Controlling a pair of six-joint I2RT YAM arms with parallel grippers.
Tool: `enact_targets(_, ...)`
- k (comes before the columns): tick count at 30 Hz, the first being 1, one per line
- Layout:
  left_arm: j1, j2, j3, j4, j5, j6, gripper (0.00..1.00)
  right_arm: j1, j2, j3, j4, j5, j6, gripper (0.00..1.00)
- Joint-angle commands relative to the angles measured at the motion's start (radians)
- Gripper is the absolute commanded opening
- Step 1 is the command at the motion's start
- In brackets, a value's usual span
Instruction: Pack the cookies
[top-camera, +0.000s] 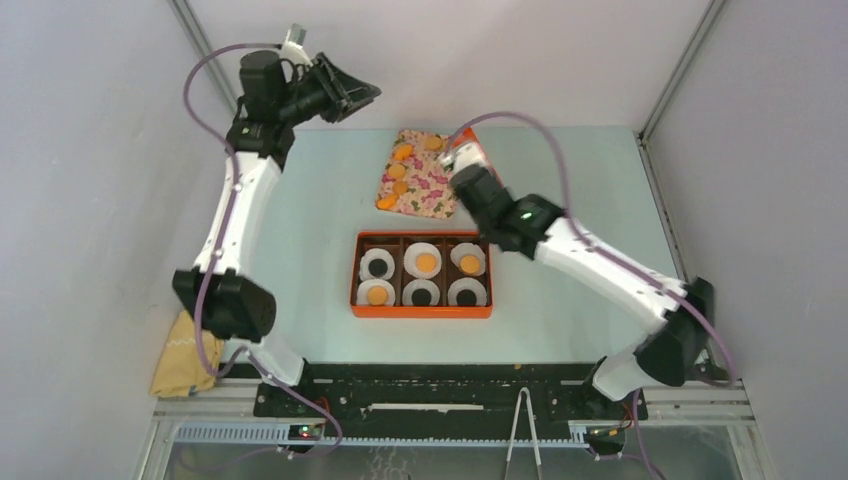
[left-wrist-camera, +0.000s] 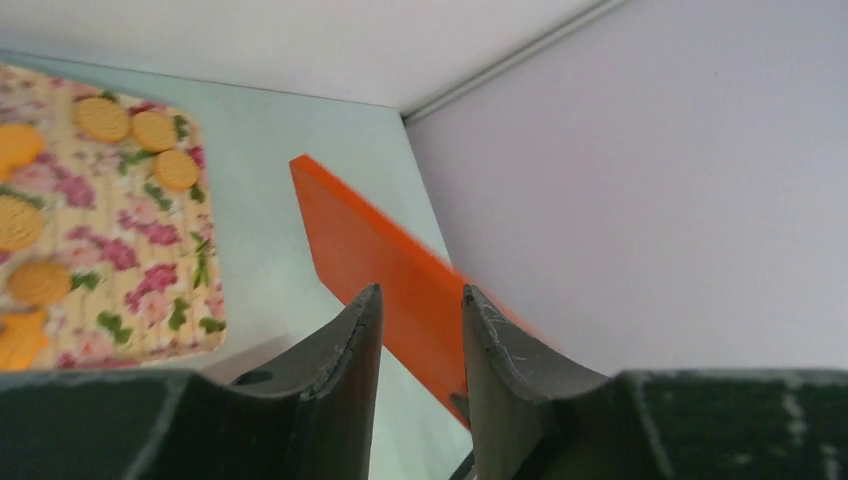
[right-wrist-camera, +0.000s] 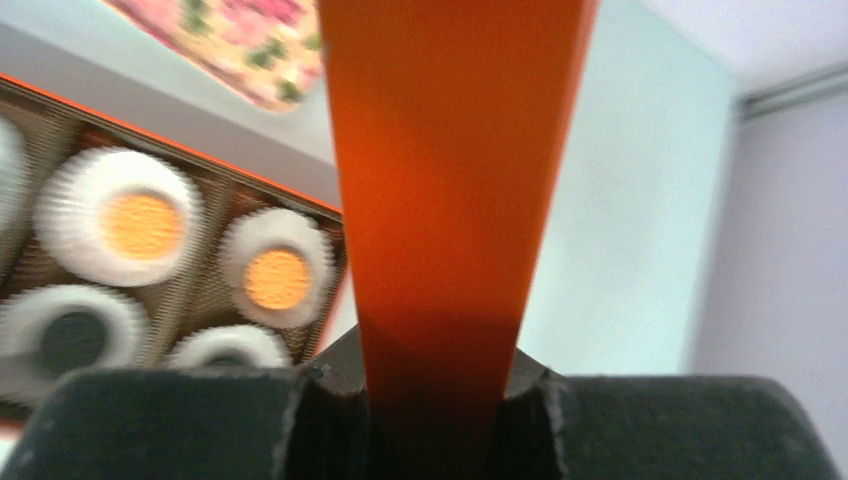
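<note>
Six cookies (top-camera: 426, 263) fill the box (top-camera: 420, 313) as my right fingers (top-camera: 463, 160) clamp an orange lid (right-wrist-camera: 450, 200), left fingers (top-camera: 362, 95) parted, empty.

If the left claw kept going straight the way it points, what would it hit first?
Probably the orange lid held by the right gripper; it lies straight ahead of the left gripper, though depth is unclear.

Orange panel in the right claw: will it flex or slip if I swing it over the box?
Probably stiff: the orange panel runs straight out of the right claw with no visible sag. It looks thin, so likely light. Smooth-faced and pinched at one end only, it might pivot on a fast swing.
</note>
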Motion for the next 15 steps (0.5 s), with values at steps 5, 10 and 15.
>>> enact_targets(5,-0.003,-0.375,-0.405,0.007,-0.310,0.098,0.24,-0.437,-0.341,0.072,0.113,-1.011,0.436,0.01)
enact_targets(10,-0.027,-0.493,-0.587,0.006,-0.495,0.129,0.03,-0.644,-0.403,-0.192,0.452,-1.457,0.783,0.00)
enact_targets(15,-0.068,-0.561,-0.693,-0.025,-0.633,0.174,0.00,-0.683,-0.411,-0.442,0.855,-1.670,1.094,0.00)
